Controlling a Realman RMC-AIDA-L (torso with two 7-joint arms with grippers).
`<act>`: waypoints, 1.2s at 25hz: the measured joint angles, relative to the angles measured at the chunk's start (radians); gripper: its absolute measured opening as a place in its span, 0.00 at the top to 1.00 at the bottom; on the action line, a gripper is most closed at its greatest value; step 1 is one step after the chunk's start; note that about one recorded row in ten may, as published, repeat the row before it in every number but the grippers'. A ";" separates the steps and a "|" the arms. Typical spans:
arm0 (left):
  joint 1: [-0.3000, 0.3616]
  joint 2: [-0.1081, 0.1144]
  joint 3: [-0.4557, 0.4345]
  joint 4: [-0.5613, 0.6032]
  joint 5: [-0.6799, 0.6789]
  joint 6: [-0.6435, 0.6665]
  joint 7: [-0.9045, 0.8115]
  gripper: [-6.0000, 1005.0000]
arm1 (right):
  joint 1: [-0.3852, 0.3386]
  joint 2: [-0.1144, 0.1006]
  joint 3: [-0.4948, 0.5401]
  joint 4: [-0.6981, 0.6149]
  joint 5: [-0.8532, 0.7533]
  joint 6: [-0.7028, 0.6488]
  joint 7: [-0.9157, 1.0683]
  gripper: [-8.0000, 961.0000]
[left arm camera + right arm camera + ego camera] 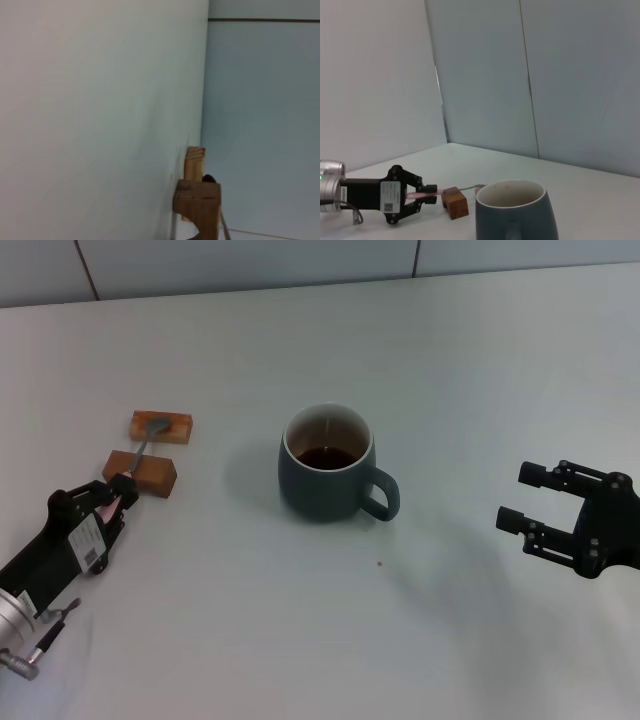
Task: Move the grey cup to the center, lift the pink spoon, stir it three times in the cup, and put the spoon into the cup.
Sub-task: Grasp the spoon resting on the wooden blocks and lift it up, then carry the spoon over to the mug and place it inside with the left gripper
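Fingers first: the left gripper [122, 490], at nine o'clock on the desk [300, 640], has its fingers [431, 190] pinched on the spoon [140, 451] handle's pink end; the right gripper [528, 502], at three o'clock, hangs wide open, holding nothing. The cup [325, 470] sits at the centre. The spoon bridges two blocks [160, 426]. Probably best lifted straight up, kept level, so the bowl clears the far block.
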 joint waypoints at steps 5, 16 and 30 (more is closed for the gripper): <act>0.003 0.000 -0.011 0.003 0.000 0.032 0.026 0.85 | 0.002 0.000 0.000 0.007 0.000 0.008 0.000 0.31; -0.025 0.004 -0.031 0.059 -0.001 0.188 0.088 0.86 | 0.012 0.000 0.000 0.012 0.000 0.012 0.000 0.31; -0.180 0.011 0.131 0.576 0.011 0.549 0.102 0.86 | 0.025 0.000 0.000 0.010 0.000 0.023 0.000 0.31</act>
